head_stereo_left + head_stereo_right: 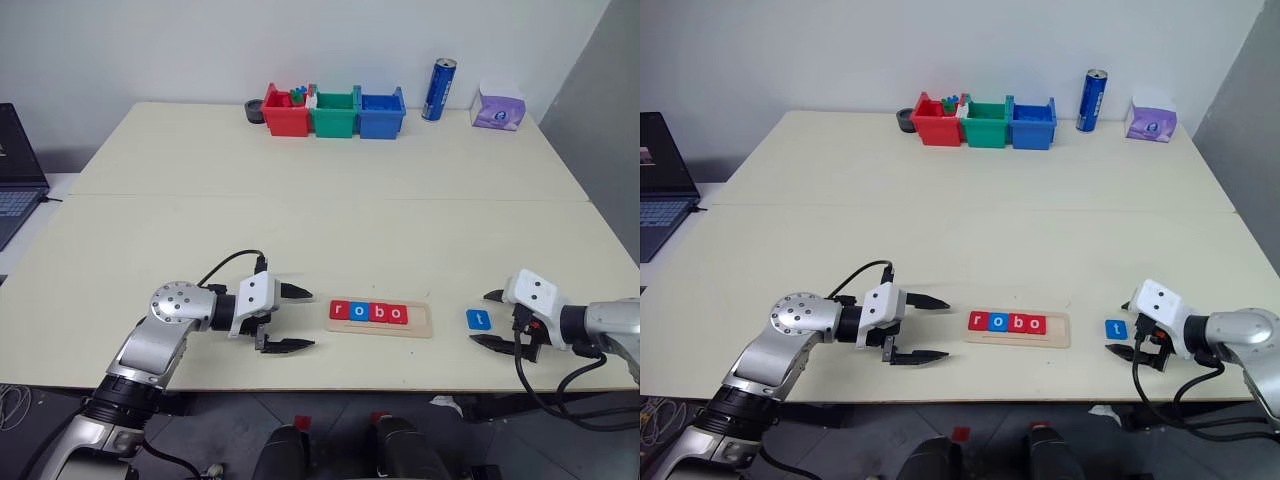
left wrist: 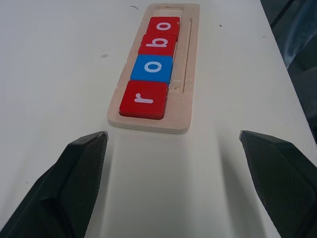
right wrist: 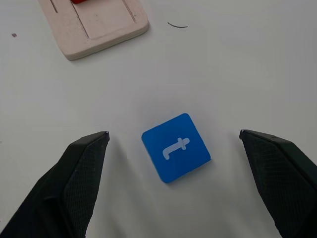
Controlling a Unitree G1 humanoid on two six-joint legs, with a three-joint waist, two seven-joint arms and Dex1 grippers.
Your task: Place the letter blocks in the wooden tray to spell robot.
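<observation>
Last tile ahead of our right gripper (image 3: 173,141), four letters already seated.

Our right gripper stood spread wide and empty, its two black fingers (image 3: 74,183) flanking the blue "t" tile (image 3: 175,147), which lay flat on the table (image 1: 300,220) just beside the right end of the wooden tray (image 1: 420,320) but apart from it. Our left gripper (image 1: 285,318) was likewise wide apart and held nothing, hovering off the tray's left end. In the tray sat the red "r" (image 2: 143,99), the blue "o" (image 2: 152,68), the red "b" (image 2: 158,43) and the red "o" (image 2: 163,26), leaving the last slot bare. We judged the step to be the pickup of the "t": we needed to lower, pinch its edges, and turn it upright to read with the others.
</observation>
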